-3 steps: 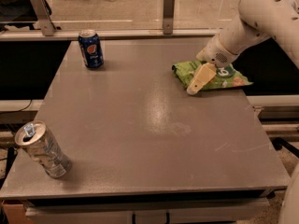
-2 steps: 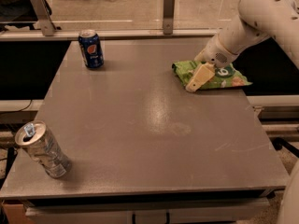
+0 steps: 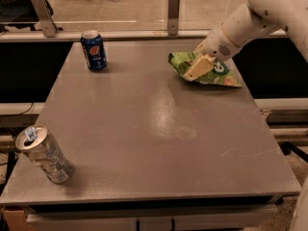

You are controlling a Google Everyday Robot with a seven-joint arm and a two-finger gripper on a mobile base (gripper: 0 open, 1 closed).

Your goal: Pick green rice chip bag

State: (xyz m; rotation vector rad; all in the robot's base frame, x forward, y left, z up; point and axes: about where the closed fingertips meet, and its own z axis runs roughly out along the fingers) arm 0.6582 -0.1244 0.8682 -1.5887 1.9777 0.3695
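Observation:
The green rice chip bag (image 3: 219, 73) lies at the far right of the grey table (image 3: 154, 129), crumpled, with its left end pulled up off the surface. My gripper (image 3: 196, 67) comes down from the upper right on the white arm (image 3: 250, 18). It sits on the bag's left part, with the cream fingers (image 3: 193, 70) closed on the foil. The bag's right end rests on the table near the right edge.
A blue Pepsi can (image 3: 94, 49) stands upright at the far left. A silver can (image 3: 44, 154) stands tilted at the near left corner. A rail with posts (image 3: 174, 11) runs behind the table. The bag lies close to the table's right edge.
The gripper has shifted slightly left and up with the bag; the bag's left end has risen and bunched up. The cans have not moved.

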